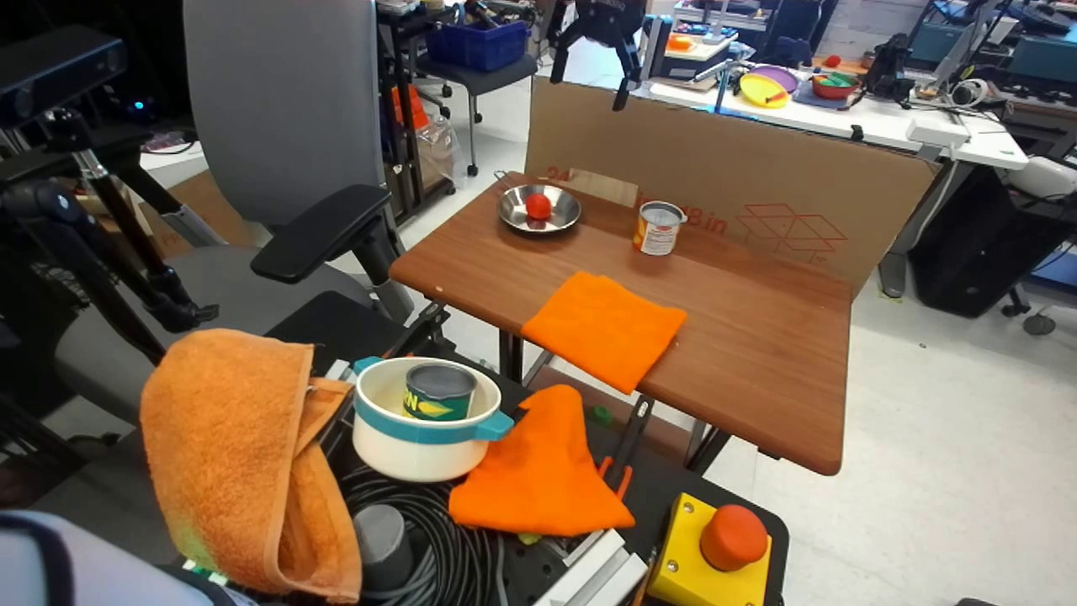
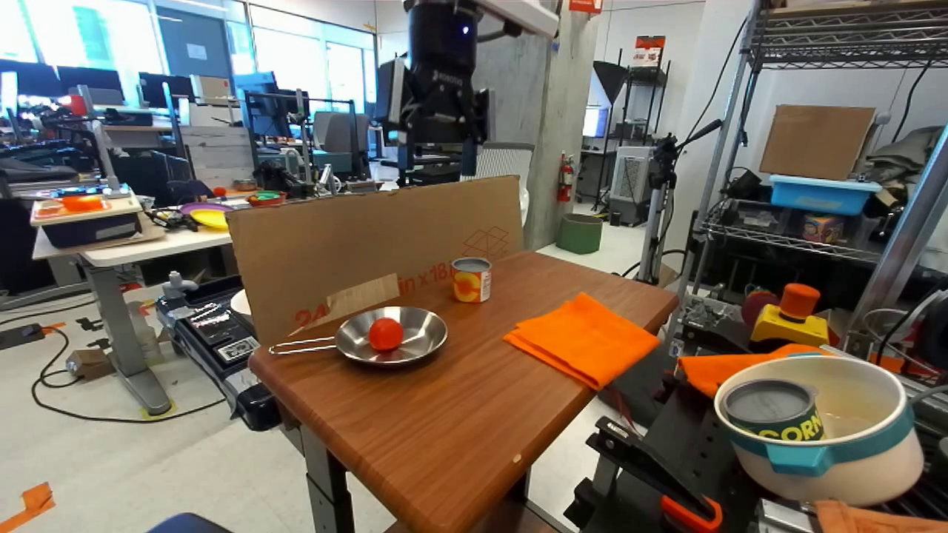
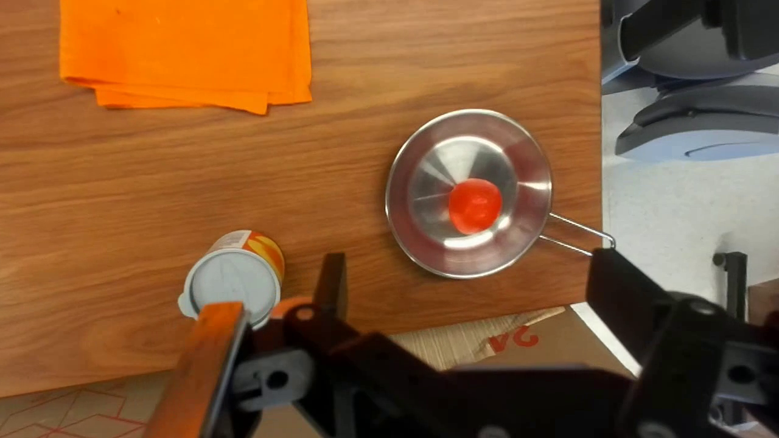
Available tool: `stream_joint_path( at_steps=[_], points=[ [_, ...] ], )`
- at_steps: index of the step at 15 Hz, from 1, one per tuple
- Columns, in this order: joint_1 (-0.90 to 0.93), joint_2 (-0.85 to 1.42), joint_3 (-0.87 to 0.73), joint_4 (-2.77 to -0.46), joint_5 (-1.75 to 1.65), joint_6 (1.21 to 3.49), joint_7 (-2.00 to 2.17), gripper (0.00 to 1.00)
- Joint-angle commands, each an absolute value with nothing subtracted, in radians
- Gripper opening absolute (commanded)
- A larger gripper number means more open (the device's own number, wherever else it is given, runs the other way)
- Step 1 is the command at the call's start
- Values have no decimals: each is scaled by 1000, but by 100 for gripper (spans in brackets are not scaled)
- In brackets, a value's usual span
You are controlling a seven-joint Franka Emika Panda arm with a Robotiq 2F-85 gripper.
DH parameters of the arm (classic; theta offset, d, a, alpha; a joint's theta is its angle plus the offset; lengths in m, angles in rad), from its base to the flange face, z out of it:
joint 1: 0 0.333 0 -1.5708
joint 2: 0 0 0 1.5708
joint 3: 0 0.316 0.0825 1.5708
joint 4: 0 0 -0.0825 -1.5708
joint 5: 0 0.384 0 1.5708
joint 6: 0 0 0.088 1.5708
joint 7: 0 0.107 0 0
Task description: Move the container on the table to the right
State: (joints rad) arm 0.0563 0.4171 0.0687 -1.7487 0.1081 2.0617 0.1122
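The container (image 1: 659, 229) is a small cylindrical can with a pale grey top and an orange-and-white fruit label. It stands upright near the back edge of the brown wooden table (image 1: 757, 337). It also shows in an exterior view (image 2: 472, 281) and, lower left, in the wrist view (image 3: 234, 280), partly covered by a gripper part. My gripper (image 1: 589, 88) is open and empty, high above the table and apart from everything. In the wrist view its fingers (image 3: 468, 264) are wide apart, to the side of the container, with the metal pan seen beyond them.
A metal pan (image 2: 426, 340) holding a red ball (image 2: 386, 334) sits beside the container, its wire handle toward the table's end. A folded orange cloth (image 1: 607, 324) lies at the opposite edge. A cardboard sheet (image 2: 355, 229) stands along the back. A white-and-teal pot (image 1: 421, 454) stands off the table.
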Motion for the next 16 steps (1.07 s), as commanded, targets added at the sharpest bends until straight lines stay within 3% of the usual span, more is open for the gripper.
stream_joint_path(
  at_steps=[1,16],
  points=[
    [60,608,65,-1538,110,2001,91,100],
    [12,1014,95,-1110,155,1751,-27,100]
  ],
)
